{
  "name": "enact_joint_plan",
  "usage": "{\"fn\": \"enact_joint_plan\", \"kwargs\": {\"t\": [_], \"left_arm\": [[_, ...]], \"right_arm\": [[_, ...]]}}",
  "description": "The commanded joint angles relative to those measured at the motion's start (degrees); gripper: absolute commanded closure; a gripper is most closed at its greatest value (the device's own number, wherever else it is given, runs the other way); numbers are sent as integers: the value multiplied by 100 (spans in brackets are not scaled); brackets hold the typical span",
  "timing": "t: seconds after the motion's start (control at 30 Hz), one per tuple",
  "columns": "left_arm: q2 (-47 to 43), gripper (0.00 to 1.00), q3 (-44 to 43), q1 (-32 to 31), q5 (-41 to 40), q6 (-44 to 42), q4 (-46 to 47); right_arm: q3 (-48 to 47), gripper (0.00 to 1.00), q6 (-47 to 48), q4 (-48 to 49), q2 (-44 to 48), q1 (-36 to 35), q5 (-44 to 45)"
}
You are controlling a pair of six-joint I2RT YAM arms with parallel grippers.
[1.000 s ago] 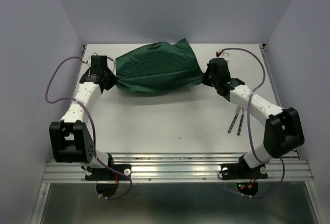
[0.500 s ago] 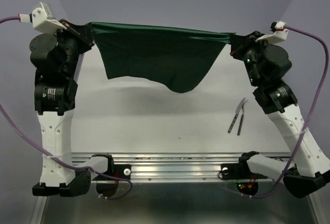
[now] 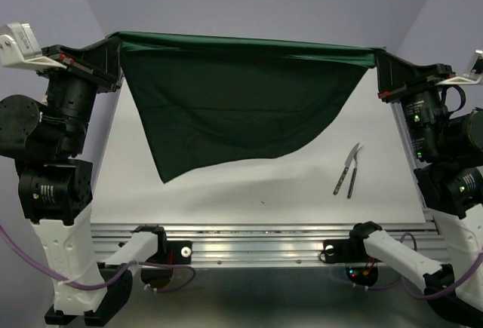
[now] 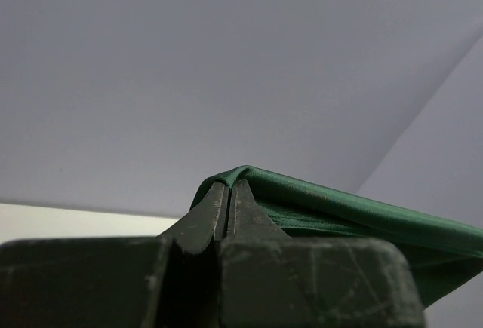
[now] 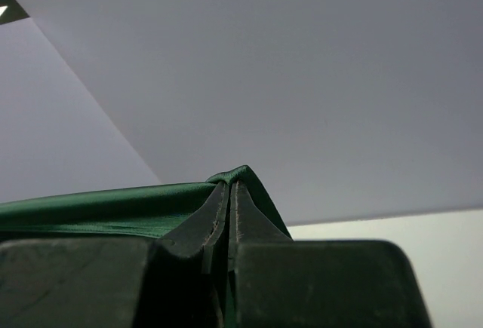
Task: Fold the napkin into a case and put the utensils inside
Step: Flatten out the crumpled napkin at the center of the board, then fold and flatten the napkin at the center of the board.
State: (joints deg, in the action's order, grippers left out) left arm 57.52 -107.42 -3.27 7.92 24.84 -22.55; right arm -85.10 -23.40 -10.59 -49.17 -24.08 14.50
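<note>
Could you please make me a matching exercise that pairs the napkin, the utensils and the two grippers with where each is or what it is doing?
Things:
1. napkin
2. utensils
3. left gripper
4. right gripper

States:
A. lying side by side on the table, towards its right side
B. shut on the napkin's upper right corner in the top view
C. hanging spread out in the air
D. shut on the napkin's upper left corner in the top view

Pairs: 1-C, 2-A, 3-D, 4-B

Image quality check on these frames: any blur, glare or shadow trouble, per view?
Top external: sharp and evenly lit; the dark green cloth napkin throws a soft shadow on the white table; mild glare on the metal rail. Left wrist: left gripper body dark and soft near the lens, cloth sheen readable. Right wrist: right gripper likewise.
</note>
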Motion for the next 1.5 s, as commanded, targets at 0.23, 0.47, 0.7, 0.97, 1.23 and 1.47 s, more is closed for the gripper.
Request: {"fn": "enact_joint_plan", "kwargs": {"t": [0.23, 0.47, 0.7, 0.97, 1.23, 1.47], "left_arm": [[-22, 100, 361, 107, -739, -392, 163], [514, 100, 1714, 98, -959, -340, 487], [1665, 100, 2690, 107, -872, -164, 1033], [3614, 100, 2086, 116, -924, -41, 972], [4891, 100, 1075, 168, -555, 65, 787], [4972, 100, 984, 177, -388, -67, 559]], "right_arm": [[186, 99, 257, -171, -118, 96, 1159], [503, 99, 441, -172, -1401, 96, 1836], [714, 99, 555, 214, -3106, 297, 1943], [110, 99, 572, 724, -5108, 886, 1380], [-1008, 99, 503, 725, -6324, 1264, 941], [-597, 99, 240, 576, -5975, 1265, 274]]}}
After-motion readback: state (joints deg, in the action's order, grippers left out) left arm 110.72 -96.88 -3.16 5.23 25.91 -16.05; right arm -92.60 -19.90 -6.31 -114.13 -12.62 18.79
